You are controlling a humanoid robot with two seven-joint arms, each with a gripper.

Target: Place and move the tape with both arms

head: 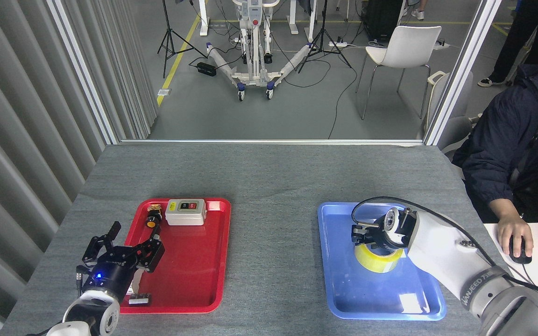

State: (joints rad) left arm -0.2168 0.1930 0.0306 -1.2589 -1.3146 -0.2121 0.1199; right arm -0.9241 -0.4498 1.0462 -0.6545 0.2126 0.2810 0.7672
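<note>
The roll of yellow tape (374,261) sits low over the middle of the blue tray (343,289), its top hidden by my right gripper (375,238). That gripper points straight down onto the roll and is opening at it; its fingertips are hidden inside and behind the roll. My left gripper (134,234) hovers over the left rim of the red tray (194,280), fingers spread wide and nothing between them, its blue light showing.
At the back of the red tray are a white switch box (185,211) and a small yellow-capped push button (152,219). A small dark part (139,297) lies near its front left corner. A seated person's hand (514,233) rests on a mouse at the right.
</note>
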